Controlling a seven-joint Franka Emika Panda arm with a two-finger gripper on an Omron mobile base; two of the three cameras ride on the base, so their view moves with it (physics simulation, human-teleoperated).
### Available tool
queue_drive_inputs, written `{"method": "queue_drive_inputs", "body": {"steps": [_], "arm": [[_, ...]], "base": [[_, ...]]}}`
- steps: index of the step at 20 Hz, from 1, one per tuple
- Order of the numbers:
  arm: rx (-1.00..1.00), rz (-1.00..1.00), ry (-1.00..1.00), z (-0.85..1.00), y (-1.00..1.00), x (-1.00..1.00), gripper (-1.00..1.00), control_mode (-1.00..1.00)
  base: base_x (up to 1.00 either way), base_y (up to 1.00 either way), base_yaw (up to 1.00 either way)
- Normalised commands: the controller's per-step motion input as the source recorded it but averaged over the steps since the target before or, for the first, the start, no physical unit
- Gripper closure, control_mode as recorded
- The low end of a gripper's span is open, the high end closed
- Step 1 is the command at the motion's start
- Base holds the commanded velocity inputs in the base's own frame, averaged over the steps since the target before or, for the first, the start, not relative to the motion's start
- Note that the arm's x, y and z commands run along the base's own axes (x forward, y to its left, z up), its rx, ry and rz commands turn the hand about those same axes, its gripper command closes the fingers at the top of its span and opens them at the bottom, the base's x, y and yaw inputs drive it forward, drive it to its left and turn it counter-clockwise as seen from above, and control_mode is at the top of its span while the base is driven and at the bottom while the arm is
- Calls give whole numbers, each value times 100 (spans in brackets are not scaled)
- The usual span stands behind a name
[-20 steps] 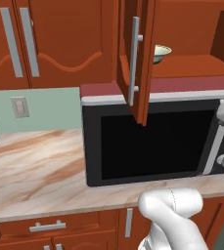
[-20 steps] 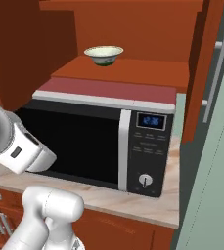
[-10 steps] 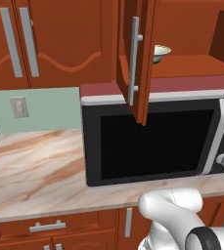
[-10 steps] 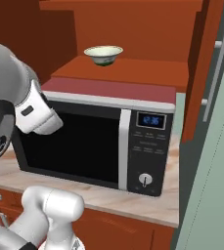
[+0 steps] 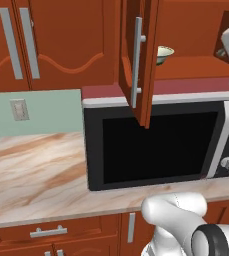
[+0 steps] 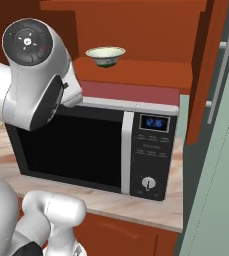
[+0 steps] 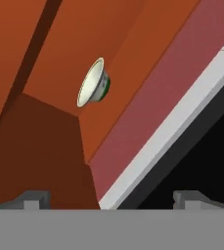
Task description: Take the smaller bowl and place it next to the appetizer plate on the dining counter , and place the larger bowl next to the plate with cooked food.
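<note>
Red-brown wall cabinets fill the upper part of both base views, above a black microwave (image 5: 158, 142) that stands on a marbled countertop (image 5: 33, 170) with a pale green backsplash behind it. One cabinet door (image 5: 138, 60) stands open at upper centre of the left base view, and on the shelf behind it, above the microwave, the smaller bowl (image 6: 105, 55) is seen: upright, white with a green tint, alone on the shelf and untouched. Compared with the frames of a second ago, the arm has been raised: in the right base view its large white joint has climbed from the lower left of the frame, across the microwave front, to the upper left, level with the shelf. In the left base view, part of the arm has come in at the upper right edge. The microwave, door and bowl are unchanged in position. In the hand view the bowl (image 7: 93, 83) is framed left of centre, rolled on its side by the camera's tilt and well apart from the end effector (image 7: 113, 197), whose two finger tips are held wide with nothing between them. It is judged that the reach toward the shelf is under way, and that the grasp, and both placements on the dining counter, are not yet done.
</note>
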Motion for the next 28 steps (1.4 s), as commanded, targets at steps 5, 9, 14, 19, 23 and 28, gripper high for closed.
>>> {"method": "queue_drive_inputs", "body": {"steps": [5,9,14,19,23,28], "arm": [[0,-8,13,0,2,100,-100,-100],[0,-1,13,-4,-4,99,-100,-100],[5,3,0,-3,-13,92,-100,-100],[0,1,5,-18,-3,98,-100,-100],[0,0,2,-10,-9,81,-100,-100],[0,1,5,-18,-4,83,-100,-100]], "base": [[0,0,0],[0,0,0],[0,0,0],[0,0,0],[0,0,0],[0,0,0]]}}
